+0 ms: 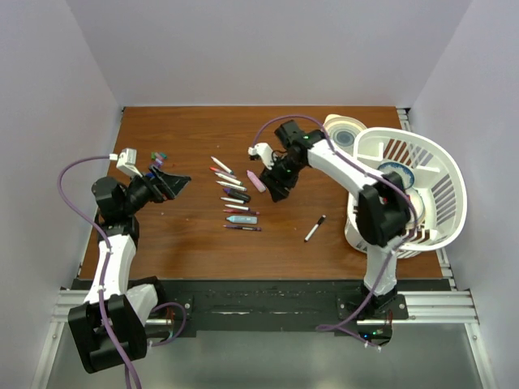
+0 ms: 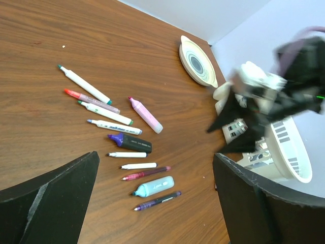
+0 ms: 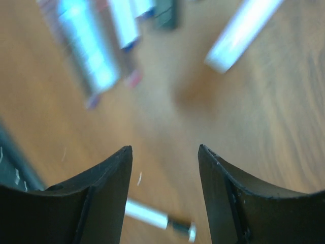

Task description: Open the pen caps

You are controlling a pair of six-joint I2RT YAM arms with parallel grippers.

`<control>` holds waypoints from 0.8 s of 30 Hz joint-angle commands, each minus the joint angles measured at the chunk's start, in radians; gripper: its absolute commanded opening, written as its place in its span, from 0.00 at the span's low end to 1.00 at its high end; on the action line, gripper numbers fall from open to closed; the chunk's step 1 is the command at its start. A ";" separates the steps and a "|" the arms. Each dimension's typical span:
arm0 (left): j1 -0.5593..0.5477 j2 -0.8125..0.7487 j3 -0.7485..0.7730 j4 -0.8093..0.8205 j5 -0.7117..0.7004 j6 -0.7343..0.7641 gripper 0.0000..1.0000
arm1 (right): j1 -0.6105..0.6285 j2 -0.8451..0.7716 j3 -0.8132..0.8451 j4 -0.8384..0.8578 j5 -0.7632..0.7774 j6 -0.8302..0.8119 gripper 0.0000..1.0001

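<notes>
The pen caps (image 1: pixel 159 153), small coloured bits, are lying loose in a huddle at the far left of the bench (image 1: pixel 186 243), just beyond the left claw (image 1: pixel 182 184), which is gaping wide and empty. The pens (image 2: pixel 107 114) are lying in a row mid-bench. The right claw (image 1: pixel 279 193) is hovering beside the pink marker (image 1: pixel 256 181), jaws apart, gripping nothing. One black-ended pen (image 1: pixel 315 228) is lying alone near the white basket (image 1: pixel 442 174).

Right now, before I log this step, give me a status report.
Left gripper open, empty, at left. Right gripper open, empty, beside the pen row. Loose pen caps heaped far-left; one pen lies apart. White basket at right, not blocking.
</notes>
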 commanded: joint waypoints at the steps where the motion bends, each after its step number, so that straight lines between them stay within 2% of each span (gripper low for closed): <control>1: -0.004 -0.016 -0.018 0.058 0.038 -0.003 1.00 | -0.005 -0.236 -0.205 -0.106 -0.104 -0.312 0.60; 3: -0.004 -0.018 -0.021 0.075 0.044 -0.014 1.00 | -0.007 -0.350 -0.292 -0.121 -0.115 -0.479 0.65; 4: -0.004 -0.018 -0.023 0.080 0.052 -0.020 1.00 | -0.010 -0.379 -0.374 -0.144 -0.115 -0.619 0.69; 6: -0.004 -0.016 -0.026 0.089 0.059 -0.025 1.00 | -0.010 -0.462 -0.457 -0.158 -0.088 -0.755 0.73; 7: -0.006 -0.018 -0.027 0.089 0.060 -0.028 1.00 | -0.010 -0.485 -0.531 -0.164 -0.033 -0.881 0.75; 10: -0.004 -0.021 -0.029 0.094 0.061 -0.031 1.00 | -0.010 -0.530 -0.614 -0.121 0.070 -1.002 0.76; 15: -0.006 -0.015 -0.032 0.106 0.072 -0.040 1.00 | -0.010 -0.469 -0.631 -0.070 0.120 -1.084 0.73; 20: -0.004 -0.016 -0.032 0.107 0.073 -0.040 1.00 | 0.008 -0.340 -0.594 -0.017 0.173 -1.038 0.47; 24: -0.004 -0.015 -0.032 0.107 0.075 -0.042 1.00 | 0.019 -0.274 -0.585 0.020 0.210 -1.007 0.42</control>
